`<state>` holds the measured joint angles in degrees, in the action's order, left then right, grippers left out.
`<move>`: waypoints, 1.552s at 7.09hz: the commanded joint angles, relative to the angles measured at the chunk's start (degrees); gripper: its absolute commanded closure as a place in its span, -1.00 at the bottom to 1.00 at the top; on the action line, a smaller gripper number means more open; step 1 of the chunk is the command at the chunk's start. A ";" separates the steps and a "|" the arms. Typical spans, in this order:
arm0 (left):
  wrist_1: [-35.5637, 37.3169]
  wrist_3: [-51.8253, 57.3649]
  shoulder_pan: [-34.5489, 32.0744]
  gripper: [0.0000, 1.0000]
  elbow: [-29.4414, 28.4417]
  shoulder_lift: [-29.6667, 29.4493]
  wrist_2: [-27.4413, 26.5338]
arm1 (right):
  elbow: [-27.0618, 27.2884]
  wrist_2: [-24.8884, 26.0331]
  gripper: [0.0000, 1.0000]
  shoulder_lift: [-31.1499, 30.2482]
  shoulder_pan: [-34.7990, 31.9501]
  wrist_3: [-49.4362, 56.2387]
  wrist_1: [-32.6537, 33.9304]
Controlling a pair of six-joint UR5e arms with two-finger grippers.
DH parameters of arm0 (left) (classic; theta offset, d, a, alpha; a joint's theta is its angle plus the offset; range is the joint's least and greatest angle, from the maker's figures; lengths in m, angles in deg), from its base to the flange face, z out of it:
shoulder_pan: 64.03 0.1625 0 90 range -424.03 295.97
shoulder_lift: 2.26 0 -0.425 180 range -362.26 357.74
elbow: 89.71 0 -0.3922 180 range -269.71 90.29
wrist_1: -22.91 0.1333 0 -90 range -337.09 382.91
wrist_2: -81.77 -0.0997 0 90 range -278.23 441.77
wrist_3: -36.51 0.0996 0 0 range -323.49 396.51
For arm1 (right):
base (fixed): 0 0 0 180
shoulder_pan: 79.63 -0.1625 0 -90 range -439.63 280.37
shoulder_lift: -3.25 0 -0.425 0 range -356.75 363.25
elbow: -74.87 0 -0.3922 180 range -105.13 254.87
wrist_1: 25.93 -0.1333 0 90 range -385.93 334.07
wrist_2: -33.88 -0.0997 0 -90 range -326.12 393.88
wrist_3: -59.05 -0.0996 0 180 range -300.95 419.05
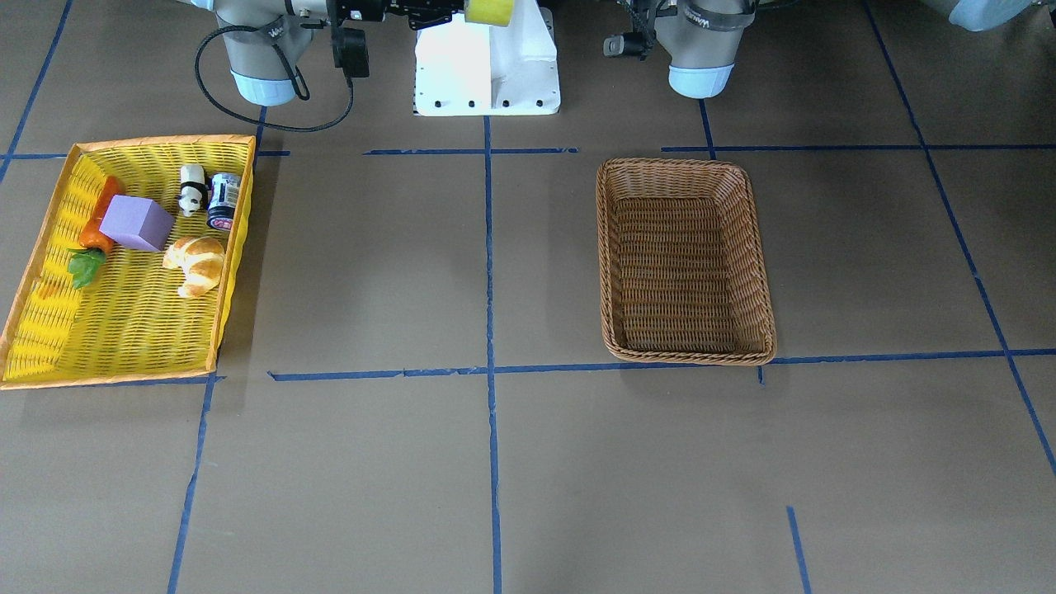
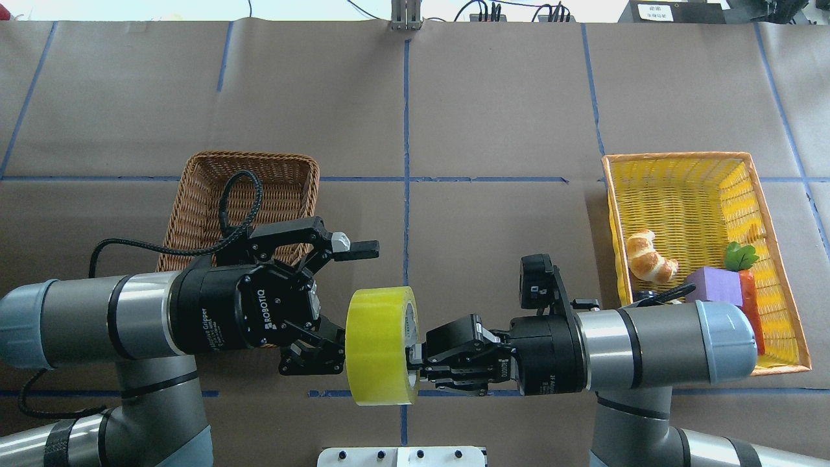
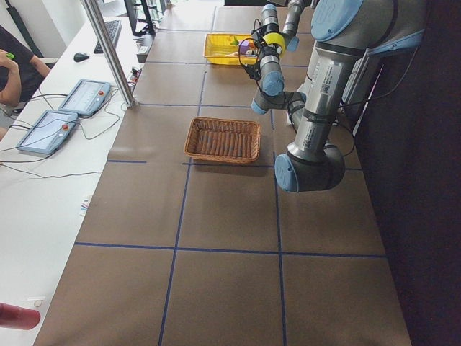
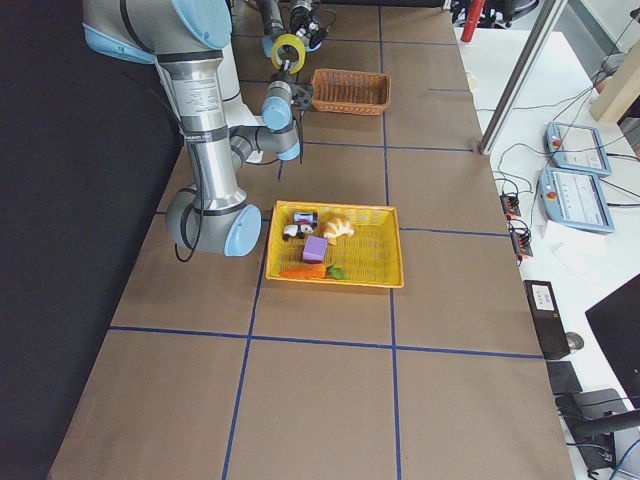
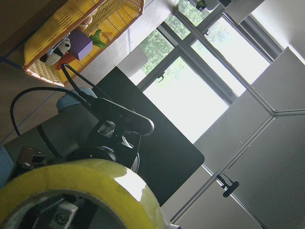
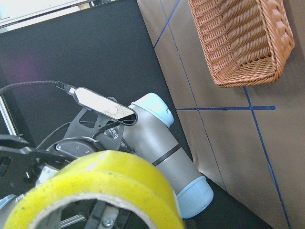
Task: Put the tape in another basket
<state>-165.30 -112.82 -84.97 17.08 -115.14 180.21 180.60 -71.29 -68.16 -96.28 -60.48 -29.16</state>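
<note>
The yellow tape roll (image 2: 379, 344) hangs on edge in the air between my two grippers, above the table's near middle. My right gripper (image 2: 415, 358) is shut on the roll's wall from the core side. My left gripper (image 2: 353, 305) is open wide on the roll's other side, its upper finger (image 2: 355, 249) above the roll and its lower finger (image 2: 311, 357) against the roll's left face. The tape fills the bottom of the left wrist view (image 5: 71, 183) and of the right wrist view (image 6: 95, 188). The brown wicker basket (image 1: 685, 260) stands empty on the table, partly under my left arm (image 2: 246, 188).
A yellow, orange-rimmed tray (image 1: 124, 330) on my right side holds a purple cube (image 1: 136, 223), a croissant (image 1: 196, 262), a carrot (image 1: 95, 235), a panda figure (image 1: 191, 188) and a small can (image 1: 223, 200). Blue tape lines cross the brown table.
</note>
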 commanded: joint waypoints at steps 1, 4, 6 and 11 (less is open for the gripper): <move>0.04 0.00 0.28 -0.79 0.08 0.03 0.00 | 0.00 0.32 0.85 0.66 0.31 0.00 -0.02; -0.05 0.00 0.90 -0.56 0.00 0.03 0.00 | -0.17 0.32 0.30 0.66 0.31 0.26 -0.11; 0.04 -0.18 0.99 0.11 0.00 0.03 0.00 | -0.18 0.41 -0.22 0.58 0.22 0.35 -0.20; -0.05 -0.09 0.99 0.98 0.69 0.12 0.00 | -0.35 1.02 -0.81 0.23 0.04 2.28 -0.20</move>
<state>-165.34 -112.98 -83.98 17.40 -115.03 180.21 180.31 -70.68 -67.81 -96.21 -58.28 -29.29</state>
